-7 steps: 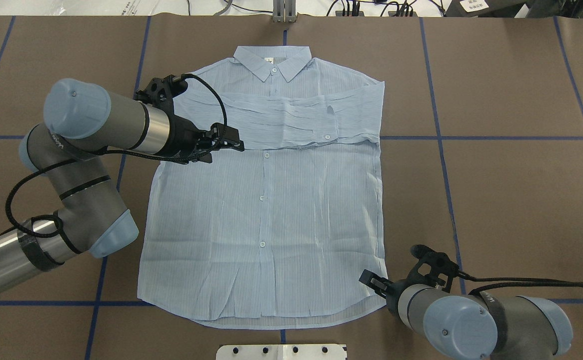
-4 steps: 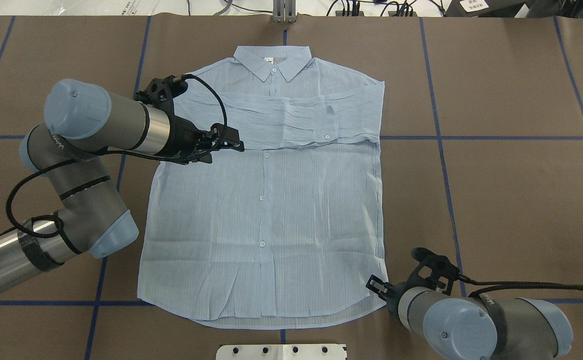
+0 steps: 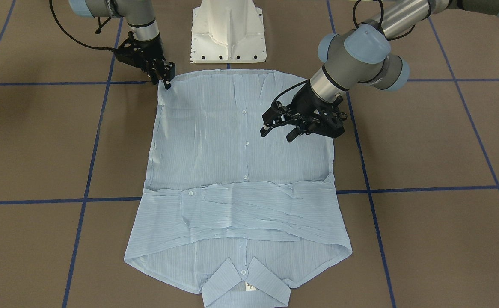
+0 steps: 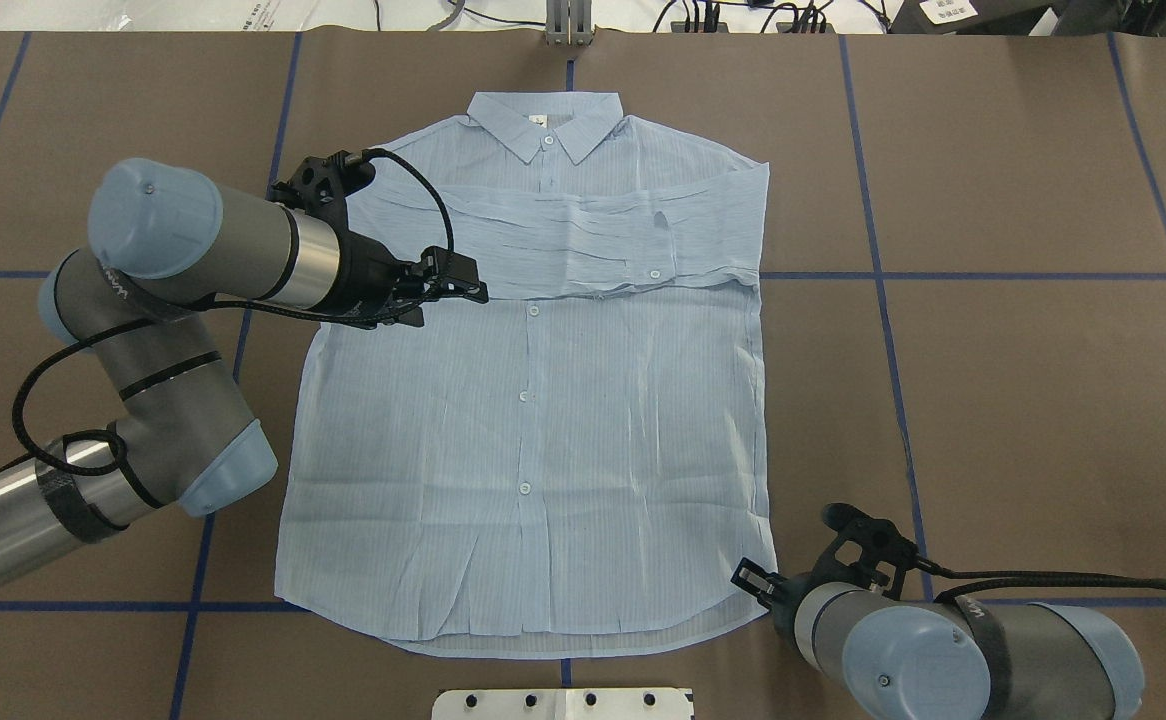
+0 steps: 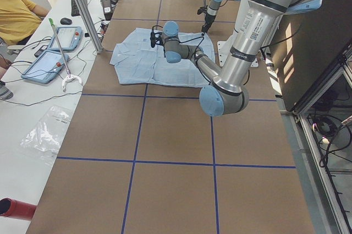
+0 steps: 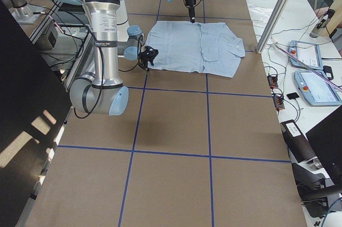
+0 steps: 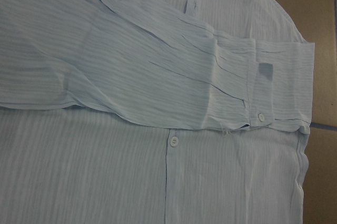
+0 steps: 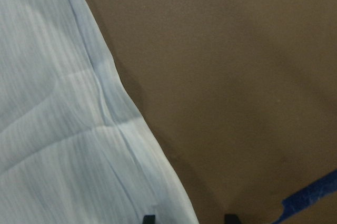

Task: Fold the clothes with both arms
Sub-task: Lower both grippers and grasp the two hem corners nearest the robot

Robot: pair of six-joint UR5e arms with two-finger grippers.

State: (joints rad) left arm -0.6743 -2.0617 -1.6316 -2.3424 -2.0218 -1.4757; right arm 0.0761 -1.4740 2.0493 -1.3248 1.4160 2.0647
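The tabletop (image 4: 1023, 380) is covered in matt brown sheeting crossed by thin blue tape lines.

From its left edge comes the left arm (image 4: 193, 250), made of smooth grey metal tubes with rounded light blue caps and a black cable looping alongside. Its elbow is bent and its last link points steeply down, towards the middle of the tabletop. The left tool (image 3: 277, 135) hangs over the shirt's left half, just below the folded sleeves. Its black fingers are spread apart and grip nothing.

The shirt (image 4: 523, 440) lies flat in the middle of the tabletop, front up and buttoned. Its pointed collar is towards the far edge and its curved hem towards the near edge, close to the white base (image 3: 228, 30). The cloth is thin, pale blue and finely striped, with small white buttons and soft creases near the hem. Both sleeves are folded across the chest in a crinkled band, one buttoned cuff lying on top.

Near the tabletop's near edge, right of the middle, the right arm (image 4: 943, 650) bends in low. The right tool (image 3: 167, 82) points steeply down at the shirt's right hem corner. Its fingertips (image 8: 149, 218) stand apart, one over the cloth and one over bare tabletop, with the hem edge between them. Whether they touch the cloth cannot be told.
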